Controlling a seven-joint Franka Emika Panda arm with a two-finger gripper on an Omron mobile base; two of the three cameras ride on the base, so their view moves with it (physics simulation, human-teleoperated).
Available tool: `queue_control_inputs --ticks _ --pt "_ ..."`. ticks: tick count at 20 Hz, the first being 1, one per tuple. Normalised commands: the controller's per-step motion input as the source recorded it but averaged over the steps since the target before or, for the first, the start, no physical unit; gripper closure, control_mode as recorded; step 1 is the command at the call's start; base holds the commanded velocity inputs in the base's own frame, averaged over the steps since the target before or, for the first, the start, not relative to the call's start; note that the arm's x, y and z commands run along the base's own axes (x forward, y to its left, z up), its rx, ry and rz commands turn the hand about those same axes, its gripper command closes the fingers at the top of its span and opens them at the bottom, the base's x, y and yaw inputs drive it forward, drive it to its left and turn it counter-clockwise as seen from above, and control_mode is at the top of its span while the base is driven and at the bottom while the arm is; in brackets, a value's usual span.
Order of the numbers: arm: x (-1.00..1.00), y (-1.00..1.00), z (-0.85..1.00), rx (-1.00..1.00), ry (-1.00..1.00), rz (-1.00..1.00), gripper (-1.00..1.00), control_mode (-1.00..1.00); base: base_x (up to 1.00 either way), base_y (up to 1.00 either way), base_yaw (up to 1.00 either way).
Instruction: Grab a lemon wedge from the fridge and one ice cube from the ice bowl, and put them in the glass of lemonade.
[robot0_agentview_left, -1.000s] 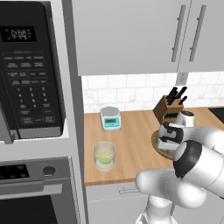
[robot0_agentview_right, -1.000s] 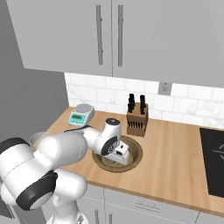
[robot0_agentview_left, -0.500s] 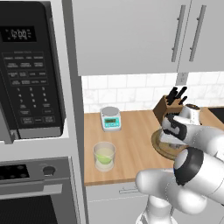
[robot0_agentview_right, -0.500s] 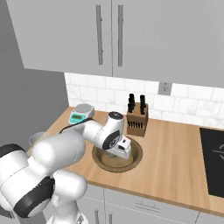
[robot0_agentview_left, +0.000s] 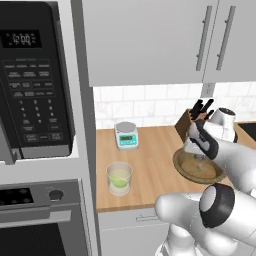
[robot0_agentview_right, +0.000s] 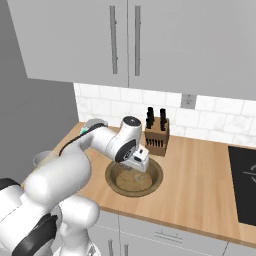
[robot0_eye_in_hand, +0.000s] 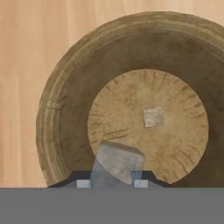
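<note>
Wooden counter (robot0_agentview_right: 200, 185) runs beneath the grey wall cabinets (robot0_agentview_right: 150, 40), with a knife block (robot0_agentview_right: 156, 136) against the tiled wall beyond the jaws. White arm (robot0_agentview_right: 100, 145) reaches over the counter and holds the gripper (robot0_eye_in_hand: 110, 177) above the ice bowl (robot0_eye_in_hand: 65, 113), pointing down into it. Ice bowl is brown and wood-like, and sits directly below the jaws on the counter. Glass of lemonade (robot0_agentview_left: 119, 178) stands well apart from the jaws, toward the microwave (robot0_agentview_left: 35, 80) side and near the counter's front edge; a teal-and-white scale (robot0_agentview_left: 126, 135) sits behind it by the wall. Jaws are drawn close together and clamped on a pale grey ice cube (robot0_eye_in_hand: 118, 164), which sits between the fingertips (robot0_eye_in_hand: 83, 183) in the hand view, lifted off the bowl. A second, smaller ice cube (robot0_eye_in_hand: 153, 117) lies on the bowl's floor, straight ahead of the jaws and clear of them.
</note>
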Motion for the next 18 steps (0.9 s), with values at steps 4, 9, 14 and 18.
queue_control_inputs --ticks 4,9,14,18 --pt "-0.01 0.47 0.46 0.01 -0.08 0.02 1.0 -1.0 0.0 0.0 0.0" --pt "-0.2 0.93 0.51 0.0 0.0 0.12 1.0 -1.0 0.0 0.0 0.0" --pt "-0.07 1.0 0.25 -0.01 0.0 0.2 1.0 -1.0 0.0 0.0 0.0" --pt "-0.01 0.99 0.03 -0.02 -0.01 0.23 1.0 -1.0 0.0 0.0 0.0"
